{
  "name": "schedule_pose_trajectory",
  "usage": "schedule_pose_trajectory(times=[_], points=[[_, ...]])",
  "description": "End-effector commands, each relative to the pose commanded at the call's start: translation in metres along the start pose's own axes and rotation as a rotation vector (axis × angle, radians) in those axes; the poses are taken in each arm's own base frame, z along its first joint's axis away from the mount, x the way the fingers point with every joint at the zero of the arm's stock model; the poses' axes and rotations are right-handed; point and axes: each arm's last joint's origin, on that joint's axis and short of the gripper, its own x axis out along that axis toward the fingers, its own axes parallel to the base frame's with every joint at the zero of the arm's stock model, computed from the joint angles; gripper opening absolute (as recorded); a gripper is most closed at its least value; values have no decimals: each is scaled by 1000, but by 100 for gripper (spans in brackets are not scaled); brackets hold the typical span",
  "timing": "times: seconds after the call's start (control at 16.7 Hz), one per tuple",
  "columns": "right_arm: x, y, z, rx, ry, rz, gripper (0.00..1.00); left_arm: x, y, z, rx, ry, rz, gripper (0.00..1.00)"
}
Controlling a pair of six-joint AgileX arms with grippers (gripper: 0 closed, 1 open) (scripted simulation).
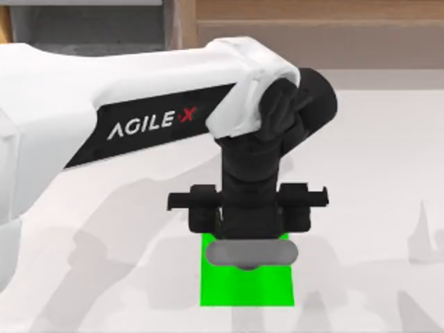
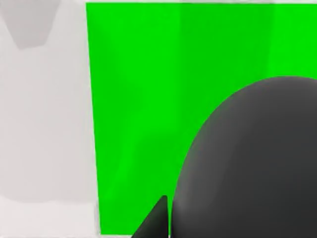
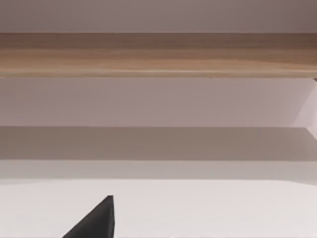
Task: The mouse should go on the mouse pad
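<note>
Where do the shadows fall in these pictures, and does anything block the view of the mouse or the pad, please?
Top view: soft grey arm shadows spread over the white table, and the left arm covers the far part of the mouse pad and part of the mouse. Left wrist view: the mouse looms large over the faintly shadowed pad. Right wrist view: a broad shadow band lies below the wooden rail.

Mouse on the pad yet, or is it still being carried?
Pickup looks done: the small dark grey oval mouse sits under the left pincer, over the flat bright green square pad. In hand: carrying or lowering; contact unclear. Left: release and retreat.
</note>
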Motion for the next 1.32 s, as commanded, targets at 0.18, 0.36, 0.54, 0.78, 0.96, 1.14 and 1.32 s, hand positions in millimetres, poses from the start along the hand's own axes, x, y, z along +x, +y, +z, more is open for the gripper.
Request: schedule_pose_trajectory(times=[0.18,0.36,0.54,0.78,0.96,1.14,1.32], points=[[0,0,0,0,0,0,100,-1,-2,-1,-2,2,2,0],[0,0,0,0,0,0,100,2,-1,-1,1,2,2,0],[0,0,0,0,0,0,100,11,0,-1,4,2,2,0],[0,0,0,0,0,0,100,23,0,-2,3,-2,-1,0],[0,0,0,0,0,0,100,29,0,-2,3,2,5,0],[0,0,0,0,0,0,100,36,1,-2,1,9,12,0],[0,0,0,0,0,0,100,45,0,-2,0,0,0,0]])
